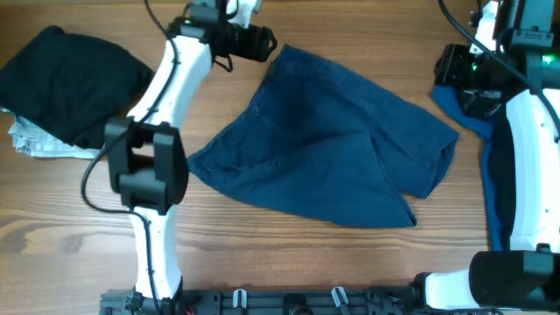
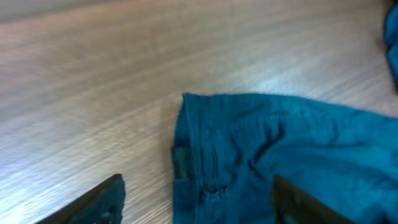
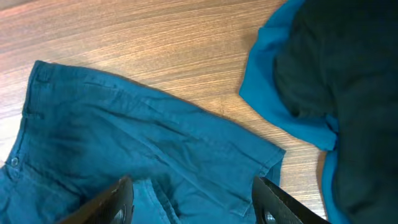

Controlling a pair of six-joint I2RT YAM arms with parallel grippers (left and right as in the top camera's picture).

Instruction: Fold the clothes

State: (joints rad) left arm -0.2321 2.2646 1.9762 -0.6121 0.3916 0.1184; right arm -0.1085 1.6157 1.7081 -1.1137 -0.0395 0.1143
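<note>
The left gripper (image 2: 198, 186) hangs low with its jaws spread wide and nothing held. A waistband corner of the denim shorts (image 2: 261, 143) lies just ahead of it and partly between the two fingers. The right gripper (image 3: 189, 193) is also parted and empty, poised over the opposite end of the same shorts, above a hemmed edge. The shorts lie spread and rumpled in the middle of the wooden tabletop (image 1: 350, 262), unfolded, slanting from the far centre toward the near right. Just beside them on the right lies a brighter blue garment (image 3: 273, 106), partly under the right arm. Well apart on the far left, a black garment (image 1: 70, 79) is heaped over a pale cloth (image 1: 31, 140). The step in hand looks like the approach for a first fold. Next, each gripper probably needs to descend, pinch its edge of the fabric, then lift and carry one half over the other.
</note>
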